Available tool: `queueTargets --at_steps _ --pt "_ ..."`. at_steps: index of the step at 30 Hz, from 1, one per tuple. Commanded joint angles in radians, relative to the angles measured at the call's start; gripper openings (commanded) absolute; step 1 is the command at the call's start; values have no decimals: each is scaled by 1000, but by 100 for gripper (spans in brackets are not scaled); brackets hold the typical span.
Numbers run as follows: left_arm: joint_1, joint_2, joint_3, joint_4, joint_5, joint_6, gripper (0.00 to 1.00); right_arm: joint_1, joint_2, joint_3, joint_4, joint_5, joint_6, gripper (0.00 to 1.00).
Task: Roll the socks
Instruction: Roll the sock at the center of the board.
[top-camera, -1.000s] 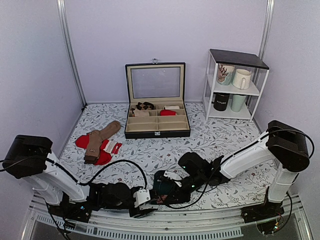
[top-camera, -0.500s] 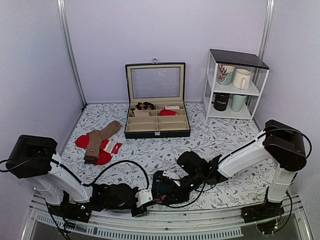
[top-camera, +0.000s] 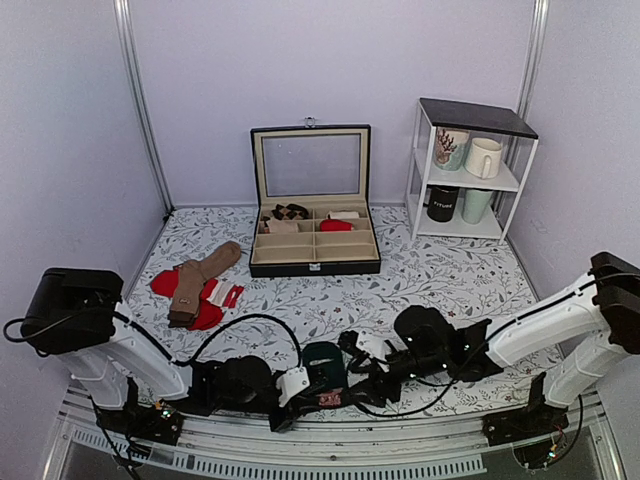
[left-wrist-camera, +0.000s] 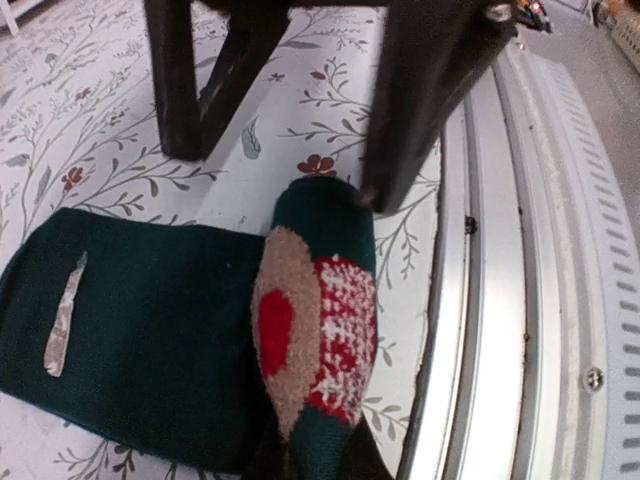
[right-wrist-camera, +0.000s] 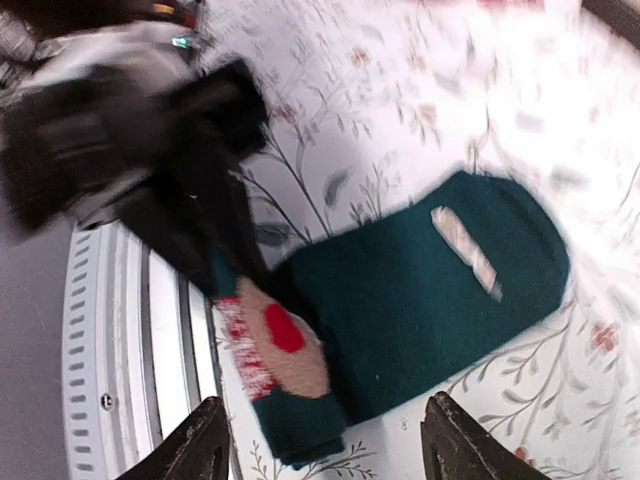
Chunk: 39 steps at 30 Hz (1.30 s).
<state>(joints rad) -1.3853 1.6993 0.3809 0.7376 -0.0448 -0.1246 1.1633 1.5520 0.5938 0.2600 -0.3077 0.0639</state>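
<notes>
Pinching the patterned toe end of the socks (left-wrist-camera: 150, 320), my left fingers (top-camera: 300, 388) are clamped tight on it, while my right fingers (top-camera: 358, 376) stand spread apart with nothing between them. The socks lie flat on the floral tabletop (top-camera: 440, 270) at its near edge, just beside the metal rail (left-wrist-camera: 500, 250). Only the wrist views clearly show the tan, red and white knit on the toe and the thin pale strip (right-wrist-camera: 465, 250) lying on the teal leg; from above the socks are a dark lump between my two arms. Only the top view shows the open black case (top-camera: 314, 215), the tan-brown socks (top-camera: 200, 275) lying over the red socks (top-camera: 165, 283), and the white rack (top-camera: 470, 170) of mugs. The white lettering on the black mug (top-camera: 442, 203) is too small to read. My right wrist view is blurred, and my left wrist view cuts off my own fingertips at its bottom edge.
</notes>
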Motion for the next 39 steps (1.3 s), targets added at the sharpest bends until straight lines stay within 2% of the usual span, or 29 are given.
queueTargets --at_steps 1,6,18,20,27,29,34,35,36,39 --pt "46 66 -18 -104 145 -99 0 89 -100 -119 295 173 -272 67" --pt "75 92 -28 -107 213 -150 0 148 -44 -115 305 209 -362 68" --pt "102 124 -40 -86 265 -174 0 173 80 -92 271 255 -369 63" --pt "104 131 -38 -83 271 -174 0 173 94 -83 265 261 -369 59" --pt "110 144 -38 -74 283 -180 0 173 131 -51 207 259 -339 33" --pt "111 144 -39 -76 278 -189 0 173 131 -45 185 245 -325 31" --pt "99 14 -81 -76 148 -157 45 167 130 -17 67 183 -247 25" --pt "90 -33 -87 -87 107 -142 62 158 129 -13 50 150 -224 25" --pt "76 -81 -90 -101 66 -120 70 144 133 -7 23 104 -191 25" --pt "2 -215 -101 -123 -75 -28 76 92 162 17 -36 7 -114 24"
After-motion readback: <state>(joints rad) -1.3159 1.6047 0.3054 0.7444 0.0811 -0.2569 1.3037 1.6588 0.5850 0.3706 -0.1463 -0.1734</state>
